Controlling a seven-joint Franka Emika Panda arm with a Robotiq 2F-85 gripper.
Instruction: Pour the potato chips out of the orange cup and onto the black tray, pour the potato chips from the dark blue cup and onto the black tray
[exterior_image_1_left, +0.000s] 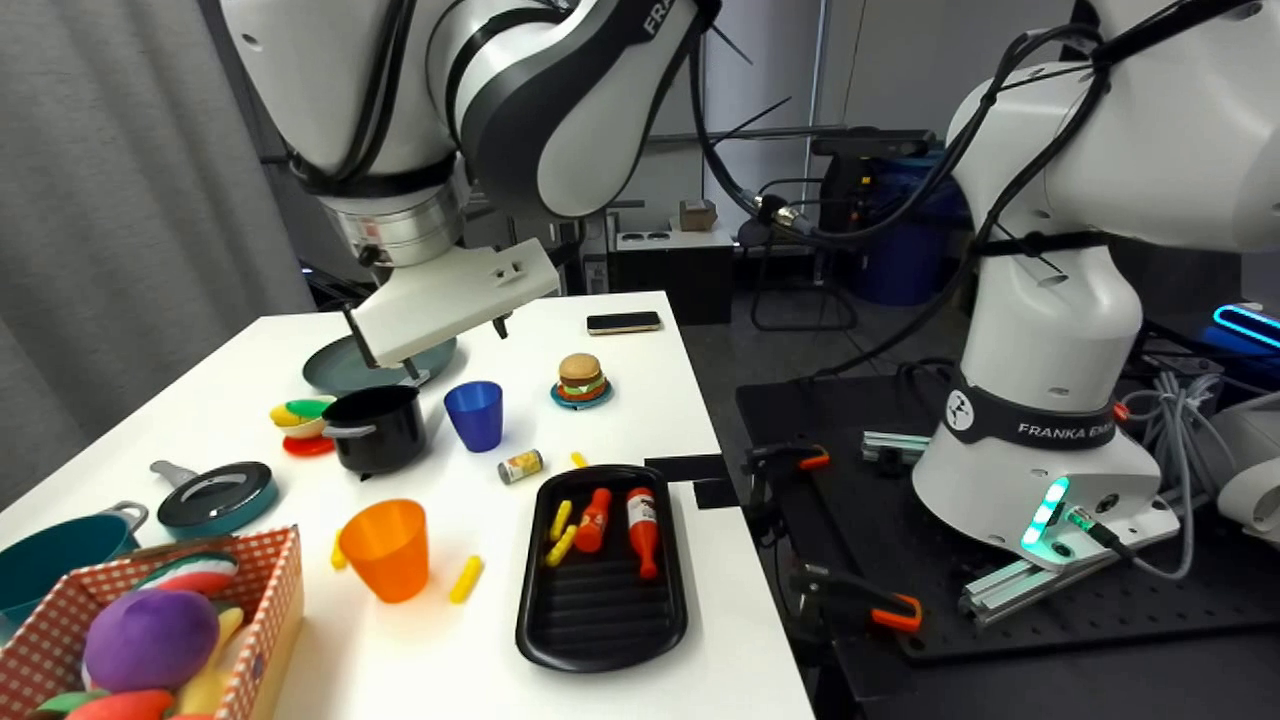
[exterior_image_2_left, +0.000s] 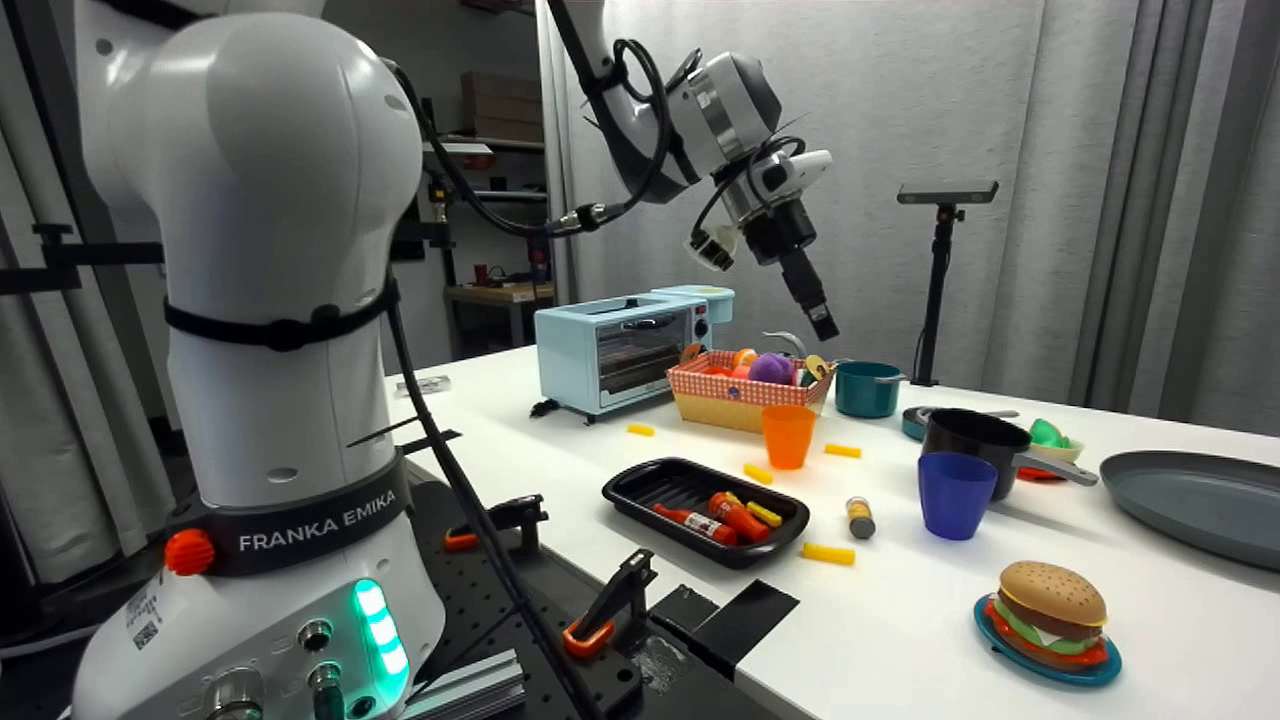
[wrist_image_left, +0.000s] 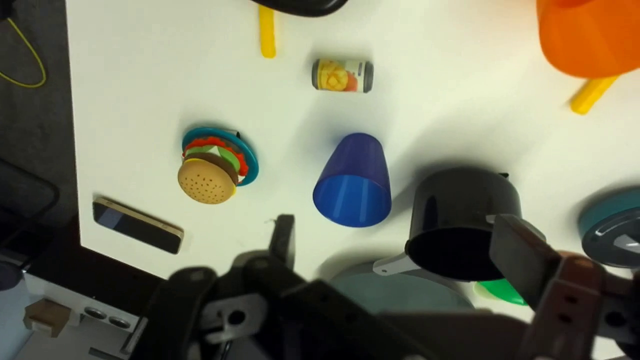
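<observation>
Claw (wrist_image_left: 392, 235) released, jaws wide apart, grasping nothing; you have it above tabletop (exterior_image_1_left: 430, 670), likely for clearance. Dark blue cup (wrist_image_left: 352, 180) upright, just beside black saucepan (wrist_image_left: 465, 200); inside looks bare, so pouring it seems done. Orange cup (exterior_image_1_left: 385, 550) upright, contents unclear, farther in from tabletop's robot-side edge than black tray (exterior_image_1_left: 600, 620). Tray lies along that edge, presumably within your easy reach, holding yellow sticks (exterior_image_1_left: 561, 520), probably chips, and red sauce bottles (exterior_image_1_left: 643, 530). Other sticks loose on tabletop, likely stray spill.
</observation>
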